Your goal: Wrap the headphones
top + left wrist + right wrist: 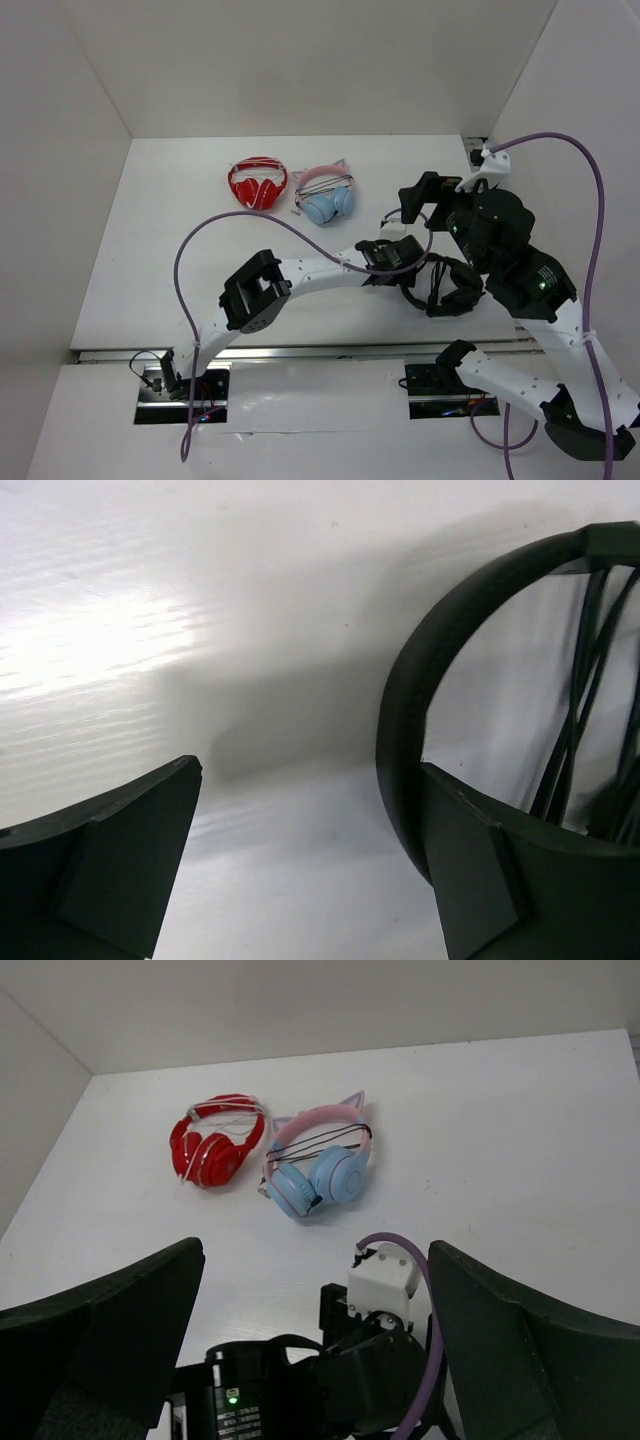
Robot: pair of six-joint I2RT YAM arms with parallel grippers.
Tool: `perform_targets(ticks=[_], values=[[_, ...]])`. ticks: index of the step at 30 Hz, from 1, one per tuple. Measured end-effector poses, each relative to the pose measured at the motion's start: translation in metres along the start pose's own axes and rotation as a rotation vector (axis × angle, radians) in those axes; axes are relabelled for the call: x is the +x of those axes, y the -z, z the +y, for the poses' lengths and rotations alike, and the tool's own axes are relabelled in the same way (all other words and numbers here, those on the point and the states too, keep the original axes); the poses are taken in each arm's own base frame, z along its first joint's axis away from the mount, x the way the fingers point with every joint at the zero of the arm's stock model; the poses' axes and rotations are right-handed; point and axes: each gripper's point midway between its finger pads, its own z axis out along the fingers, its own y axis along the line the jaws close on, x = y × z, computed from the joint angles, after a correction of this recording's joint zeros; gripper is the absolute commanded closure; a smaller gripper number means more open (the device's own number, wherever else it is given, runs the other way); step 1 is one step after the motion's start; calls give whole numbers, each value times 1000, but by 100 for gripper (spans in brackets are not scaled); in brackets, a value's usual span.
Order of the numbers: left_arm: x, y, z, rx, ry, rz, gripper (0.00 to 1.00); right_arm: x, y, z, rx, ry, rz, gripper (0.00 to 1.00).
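- Black headphones (452, 288) lie on the white surface (180, 260), right of centre; cable strands cross inside the headband.
- Left gripper (310, 865): released, one finger just beside the headband.
- Right gripper (315, 1250): spread wide, grasping nothing.
- Red headphones (215, 1145) and blue-pink headphones (320, 1165) sit side by side, close together.

The black headphones (455, 297) lie flat (cable strands (580, 680) crossing inside the headband arc (400, 710)).
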Motion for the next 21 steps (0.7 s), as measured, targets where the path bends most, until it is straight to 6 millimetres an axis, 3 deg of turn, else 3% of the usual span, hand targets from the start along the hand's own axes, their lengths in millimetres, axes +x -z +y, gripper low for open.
perform_targets(ticks=[4,7,12,16,18,21], values=[[-19,23,13,-57,-48,-38,0,1,5,-3,1,9,4,0],[-41,56,31,-122,-68,-88,0,6,11,-6,-2,17,28,0],[-80,153,94,-206,-55,-216,0,11,29,-14,-5,19,50,0],[-108,220,130,-176,3,-312,0,11,41,-18,-11,19,52,0],[-112,246,150,-183,28,-349,0,13,47,-19,-20,20,60,0],[-98,282,179,-182,42,-361,0,21,56,-25,-17,31,89,0]])
